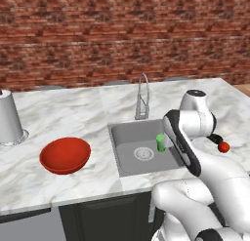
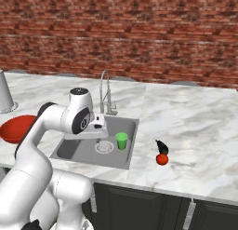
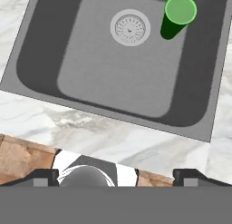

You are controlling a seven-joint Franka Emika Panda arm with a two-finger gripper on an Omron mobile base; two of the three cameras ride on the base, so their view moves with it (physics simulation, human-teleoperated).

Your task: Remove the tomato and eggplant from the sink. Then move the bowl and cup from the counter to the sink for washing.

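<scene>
- Nearest the base cameras is the robot's white arm [image 2: 42, 145], rising in front of the dark cabinets [image 2: 153, 206] and bending over the near edge of the sink [image 1: 122, 157].
- The jaws hang above the sink's near rim, spread wide and released, grasping nothing; the hand view shows one dark fingertip [image 3: 43, 175] at each lower corner with the robot's base and the floor between them.
- The sink is a grey square basin set into the tabletop [image 2: 195, 117], with a round drain [image 3: 130, 27] in its floor and a thin curved metal faucet [image 1: 142, 96] at its back edge.
- A green cup [image 2: 122, 140] stands upright inside the sink, just beside the drain.
- The tomato [image 2: 161, 159] lies on the tabletop to the right of the sink, outside the basin.
- The eggplant [image 2: 161, 146] lies touching or just behind the tomato, also on the tabletop.
- The bowl [image 1: 65, 154], wide, shallow and red, sits on the tabletop to the left of the sink, well apart from the tomato.
- A grey upturned-looking cylindrical container [image 1: 9, 118] stands at the tabletop's far left.
- The tabletop is white marble with grey veins, running the width of both base views.
- Behind it rises a red-brown brick wall [image 1: 122, 35].
</scene>
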